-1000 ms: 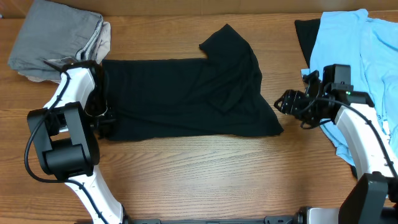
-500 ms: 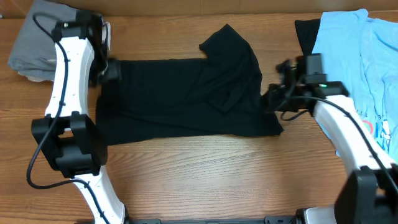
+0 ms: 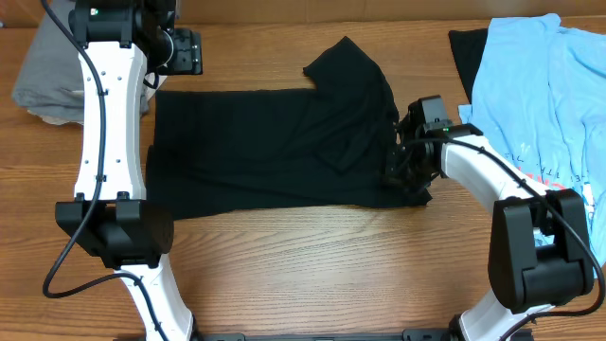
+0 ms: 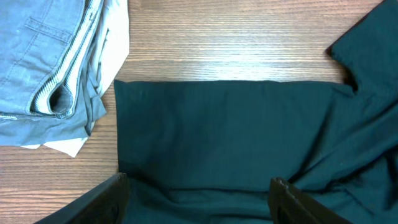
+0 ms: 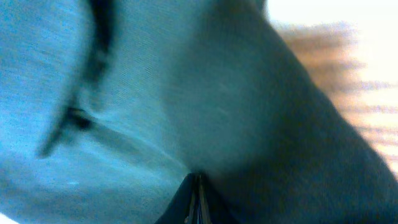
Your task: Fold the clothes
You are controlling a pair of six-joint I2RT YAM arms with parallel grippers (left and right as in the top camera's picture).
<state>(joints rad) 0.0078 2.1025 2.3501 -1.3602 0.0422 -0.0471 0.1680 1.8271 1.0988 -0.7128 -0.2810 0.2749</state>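
A black T-shirt [image 3: 265,142] lies spread across the middle of the table, its right part bunched and folded over. My left gripper [image 3: 185,52] hovers open beyond the shirt's far left corner. In the left wrist view its fingers [image 4: 106,199] stand wide apart above the shirt [image 4: 236,137], holding nothing. My right gripper [image 3: 396,172] sits at the shirt's right edge. In the right wrist view its jaws [image 5: 198,199] are shut, with dark fabric [image 5: 217,106] drawn up to the tips. A light blue tee [image 3: 540,85] lies at the far right.
Folded grey and beige garments [image 3: 85,57] are stacked at the back left, close to the left arm, and also show in the left wrist view [image 4: 43,62]. A strip of another black cloth [image 3: 464,52] peeks from under the blue tee. Bare wood runs along the table's front.
My left gripper opened and rose from the shirt's left edge to the back left. My right gripper moved left onto the shirt's right edge and shut.
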